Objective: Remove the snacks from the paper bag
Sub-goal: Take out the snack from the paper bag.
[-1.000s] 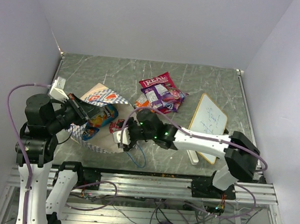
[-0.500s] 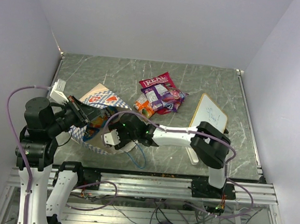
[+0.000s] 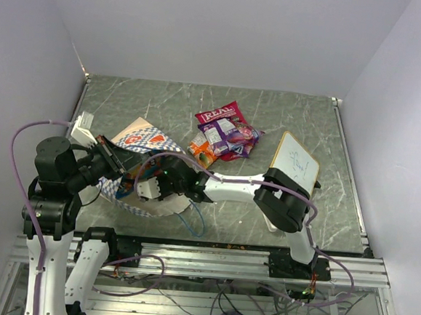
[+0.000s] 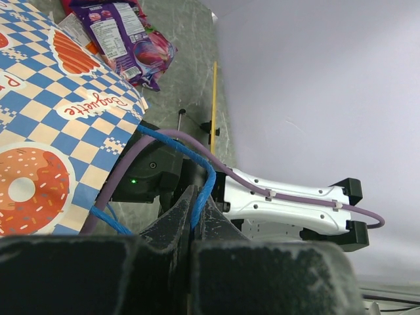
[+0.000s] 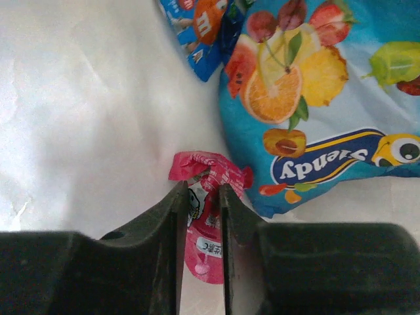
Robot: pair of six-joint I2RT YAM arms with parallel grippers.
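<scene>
The checkered paper bag (image 3: 145, 135) lies on its side at the left, its mouth toward my right arm. My left gripper (image 3: 122, 161) is shut on the bag's blue string handle (image 4: 205, 177) and holds it up; the bag's checkered side (image 4: 59, 125) fills that view's left. My right gripper (image 3: 149, 189) is inside the bag, its jaws closed on a small red packet (image 5: 209, 230) on the cream lining (image 5: 79, 98). A blue-green fruit packet (image 5: 315, 111) and a small blue packet (image 5: 200, 29) lie beside it. A red bag (image 3: 217, 114), a purple packet (image 3: 227, 135) and an orange packet (image 3: 199, 148) lie on the table.
A wood-framed whiteboard (image 3: 293, 171) lies right of the snack pile, beside my right arm's elbow. The bag's second blue handle (image 3: 195, 218) trails on the table near the front edge. Grey walls close in the table on three sides.
My right arm has reached further left, so its gripper has gone from the bag's mouth deeper into the bag. My left arm still holds the handle and has barely moved.
</scene>
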